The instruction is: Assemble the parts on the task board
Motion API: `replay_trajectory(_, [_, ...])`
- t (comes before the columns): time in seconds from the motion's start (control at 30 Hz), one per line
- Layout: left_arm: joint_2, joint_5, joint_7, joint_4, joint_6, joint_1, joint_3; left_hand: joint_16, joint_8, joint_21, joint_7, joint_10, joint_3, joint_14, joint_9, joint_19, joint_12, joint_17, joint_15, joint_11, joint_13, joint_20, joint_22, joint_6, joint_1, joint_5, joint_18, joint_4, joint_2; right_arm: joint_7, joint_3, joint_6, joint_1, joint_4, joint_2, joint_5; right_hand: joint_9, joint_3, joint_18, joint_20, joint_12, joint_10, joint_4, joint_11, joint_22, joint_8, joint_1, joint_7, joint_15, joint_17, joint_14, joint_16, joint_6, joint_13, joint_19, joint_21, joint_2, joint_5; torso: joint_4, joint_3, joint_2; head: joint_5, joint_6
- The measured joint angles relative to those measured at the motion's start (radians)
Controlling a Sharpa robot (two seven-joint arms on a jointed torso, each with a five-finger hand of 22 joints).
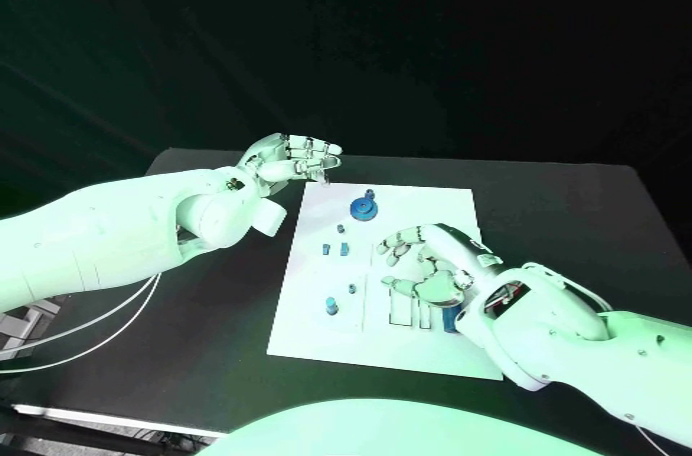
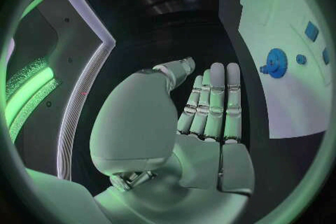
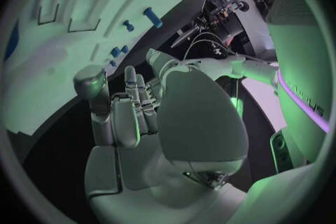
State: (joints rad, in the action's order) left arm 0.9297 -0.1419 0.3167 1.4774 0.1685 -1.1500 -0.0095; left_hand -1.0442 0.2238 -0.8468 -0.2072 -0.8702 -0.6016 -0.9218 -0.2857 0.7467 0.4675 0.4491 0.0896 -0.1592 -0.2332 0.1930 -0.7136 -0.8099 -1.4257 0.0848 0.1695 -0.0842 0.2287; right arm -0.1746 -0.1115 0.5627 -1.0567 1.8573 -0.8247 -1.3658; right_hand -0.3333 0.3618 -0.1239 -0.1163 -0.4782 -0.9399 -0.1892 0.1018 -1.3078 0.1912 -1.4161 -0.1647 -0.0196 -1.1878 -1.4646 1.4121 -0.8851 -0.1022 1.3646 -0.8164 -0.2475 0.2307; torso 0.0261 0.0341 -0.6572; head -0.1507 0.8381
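The white task board (image 1: 433, 211) lies in the middle of the black table. A blue gear (image 1: 365, 209) stands near its far edge, with small blue parts (image 1: 346, 244) just in front and a blue peg (image 1: 332, 304) near the left edge. My right hand (image 1: 426, 268) hovers over the board's centre with fingers spread and nothing in them; a blue piece (image 1: 451, 322) lies beside its wrist. My left hand (image 1: 296, 161) is raised past the board's far left corner. Its palm (image 2: 203, 123) is empty, the fingers straight. The gear (image 2: 274, 63) also shows beyond those fingers.
Rectangular outlines (image 1: 410, 312) are marked on the board's near part, also seen as outlines (image 3: 87, 0) in the right wrist view with blue pegs (image 3: 152, 17) close by. Bare black table (image 1: 577, 206) surrounds the board on every side.
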Motion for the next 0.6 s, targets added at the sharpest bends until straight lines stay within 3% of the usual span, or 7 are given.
replay_trajectory(0.17, [0.0, -0.001, 0.0, -0.005, -0.001, 0.0, -0.001, 0.0, 0.0, 0.0, 0.0, 0.004, 0.0, 0.0, 0.0, 0.0, 0.004, 0.0, 0.0, 0.0, 0.0, 0.0, 0.0, 0.0, 0.0, 0.0, 0.0, 0.0, 0.0, 0.039, 0.002, -0.016, -0.038, 0.054, -0.103, 0.181, 0.0, 0.008, 0.0, 0.004, -0.013, -0.02, -0.008, -0.002, 0.0, 0.0, 0.0, -0.002, 0.0, 0.001, 0.0, 0.0, -0.01, -0.001, 0.004, -0.008, 0.0, 0.0, 0.0075, 0.0017, 0.005, 0.008, -0.003])
replay_trajectory(0.33, [-0.003, -0.002, 0.0, -0.007, -0.001, 0.0, -0.002, 0.0, 0.0, 0.0, 0.0, 0.007, 0.0, 0.0, 0.0, 0.0, 0.005, 0.0, 0.0, 0.0, 0.0, 0.0, 0.0, 0.0, 0.0, 0.0, 0.0, 0.0, 0.0, 0.053, 0.004, -0.04, -0.066, 0.063, -0.184, 0.295, -0.007, 0.025, 0.0, 0.018, -0.069, -0.142, -0.019, -0.022, 0.0, 0.026, 0.0, 0.009, 0.019, -0.007, 0.0, 0.002, -0.053, -0.025, 0.026, -0.059, 0.0, 0.0, 0.014, 0.0034, 0.01, 0.025, -0.006])
replay_trajectory(0.43, [-0.004, -0.002, 0.001, -0.007, -0.001, 0.0, -0.002, 0.0, 0.0, 0.004, 0.0, 0.007, 0.0, 0.0, 0.0, 0.0, 0.005, 0.0, 0.0, 0.0, 0.0, 0.0, 0.001, 0.0, 0.0, 0.0, 0.0, 0.0, 0.0, 0.046, 0.003, -0.059, -0.072, 0.041, -0.222, 0.331, -0.018, 0.008, 0.0, 0.035, -0.161, -0.204, -0.036, -0.038, 0.0, 0.056, 0.014, 0.022, 0.04, -0.031, 0.0, 0.014, -0.066, -0.096, 0.042, -0.101, -0.014, 0.0, 0.0171, 0.0036, 0.012, 0.04, -0.008])
replay_trajectory(0.5, [-0.004, -0.002, 0.001, -0.007, -0.001, 0.0, -0.002, 0.0, 0.0, 0.004, 0.0, 0.007, 0.003, 0.0, 0.0, 0.0, 0.005, 0.0, 0.0, 0.0, 0.0, 0.0, 0.001, 0.0, 0.0, 0.0, 0.0, -0.003, 0.0, 0.033, 0.002, -0.072, -0.074, 0.032, -0.241, 0.339, -0.037, -0.026, 0.017, 0.045, -0.273, -0.217, -0.07, -0.05, 0.0, 0.096, 0.047, 0.036, 0.048, -0.06, 0.0, 0.03, -0.07, -0.198, 0.058, -0.148, -0.014, 0.0, 0.0184, 0.0036, 0.013, 0.05, -0.008])
replay_trajectory(0.53, [-0.004, -0.002, 0.001, -0.006, -0.001, 0.0, -0.003, 0.0, 0.0, 0.004, 0.0, 0.007, 0.003, 0.0, 0.0, 0.0, 0.005, 0.0, 0.0, 0.0, 0.0, 0.0, 0.001, 0.0, 0.0, 0.0, 0.0, -0.003, 0.0, 0.019, 0.002, -0.084, -0.074, 0.028, -0.253, 0.341, -0.048, -0.043, 0.017, 0.047, -0.353, -0.224, -0.086, -0.058, 0.0, 0.118, 0.062, 0.042, 0.052, -0.075, -0.002, 0.038, -0.069, -0.291, 0.065, -0.168, -0.008, -0.001, 0.019, 0.0036, 0.013, 0.055, -0.008])
replay_trajectory(0.6, [-0.004, -0.002, 0.002, -0.006, -0.001, 0.0, -0.003, 0.0, 0.0, 0.004, 0.0, 0.007, 0.003, 0.0, 0.0, 0.0, 0.005, 0.0, 0.0, 0.0, 0.0, 0.0, 0.001, 0.0, 0.0, 0.0, 0.0, -0.003, 0.0, -0.009, 0.0, -0.104, -0.075, 0.025, -0.27, 0.341, -0.07, -0.099, 0.026, 0.05, -0.571, -0.267, -0.097, -0.056, 0.0, 0.161, 0.118, 0.051, 0.052, -0.109, -0.002, 0.057, -0.062, -0.592, 0.079, -0.209, 0.011, -0.008, 0.0198, 0.0036, 0.014, 0.067, -0.007])
